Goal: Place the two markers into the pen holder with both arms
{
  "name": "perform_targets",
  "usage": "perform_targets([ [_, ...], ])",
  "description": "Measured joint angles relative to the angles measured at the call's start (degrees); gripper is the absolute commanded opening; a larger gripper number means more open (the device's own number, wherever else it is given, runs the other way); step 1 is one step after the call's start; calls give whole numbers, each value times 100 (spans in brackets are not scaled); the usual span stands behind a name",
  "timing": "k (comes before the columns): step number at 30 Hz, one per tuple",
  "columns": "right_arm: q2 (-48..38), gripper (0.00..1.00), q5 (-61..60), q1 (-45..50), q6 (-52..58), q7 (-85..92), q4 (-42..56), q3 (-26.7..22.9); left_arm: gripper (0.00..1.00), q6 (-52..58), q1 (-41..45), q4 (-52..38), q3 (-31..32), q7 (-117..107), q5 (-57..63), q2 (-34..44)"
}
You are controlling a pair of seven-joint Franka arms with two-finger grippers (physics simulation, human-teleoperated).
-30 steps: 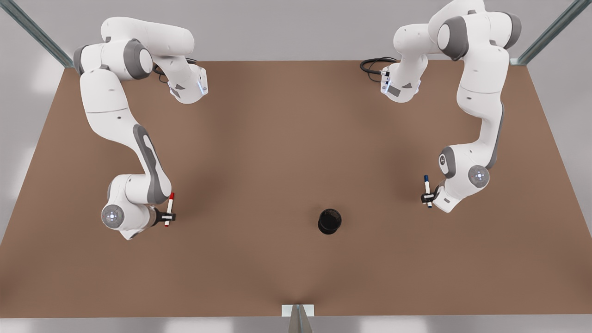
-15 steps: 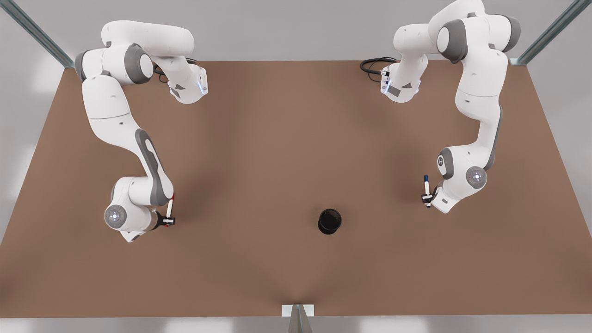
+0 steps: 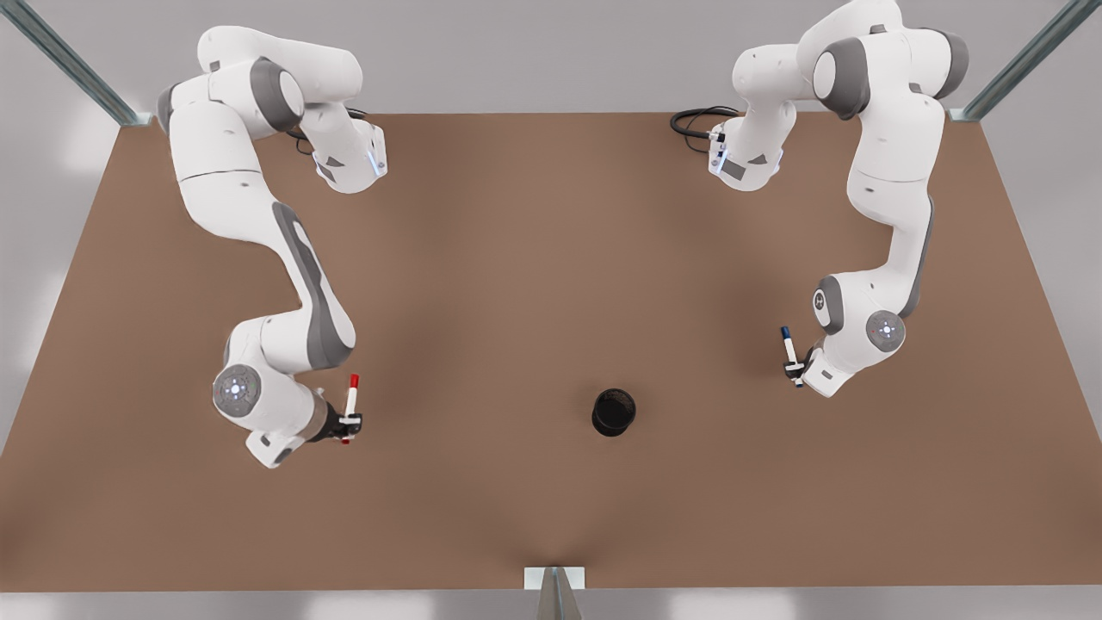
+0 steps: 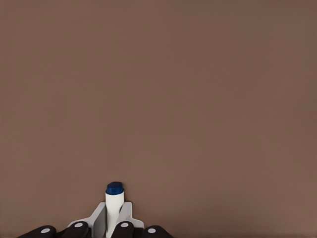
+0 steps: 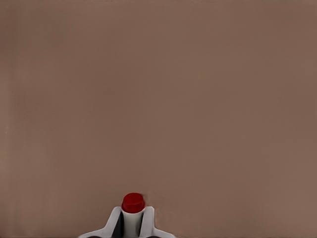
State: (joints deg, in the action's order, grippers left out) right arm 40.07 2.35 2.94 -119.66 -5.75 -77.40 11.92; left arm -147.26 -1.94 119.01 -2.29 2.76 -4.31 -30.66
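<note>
The black pen holder [image 3: 613, 412] stands upright on the brown table [image 3: 534, 258], near its front middle. On the front view's left, my right gripper [image 3: 349, 424] is shut on the red-capped marker [image 3: 351, 396], held above the table well left of the holder. That marker [image 5: 132, 210] also sits between the fingers in the right wrist view. On the front view's right, my left gripper [image 3: 793, 370] is shut on the blue-capped marker [image 3: 788, 346], off to the right of the holder. The left wrist view shows this marker [image 4: 114, 204] between the pads.
Black cables [image 3: 693, 120] lie by the arm base at the back right. A metal bracket [image 3: 554, 579] sits at the table's front edge, and frame posts [image 3: 69, 65] stand at the back corners. Open tabletop surrounds the holder.
My right gripper has swung toward the holder with the red-capped marker, moving rightward in the front view. My left gripper has shifted slightly left with the blue-capped marker.
</note>
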Motion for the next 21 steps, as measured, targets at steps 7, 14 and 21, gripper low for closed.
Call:
perform_targets([
  [7, 199, 21, -1, 1438, -861, -710, 941, 12, 23, 5, -3, -41, -1, -60, 36, 107],
  [14, 1365, 21, -3, 2669, -3095, -1194, 2346, -255, 22, 819, -23, -1108, 34, -128, 27, 831],
  [21, 2131, 21, 47, 3445, -4693, -1568, 2975, -902, 22, 1517, 0, -1364, 174, -119, -333, 835],
])
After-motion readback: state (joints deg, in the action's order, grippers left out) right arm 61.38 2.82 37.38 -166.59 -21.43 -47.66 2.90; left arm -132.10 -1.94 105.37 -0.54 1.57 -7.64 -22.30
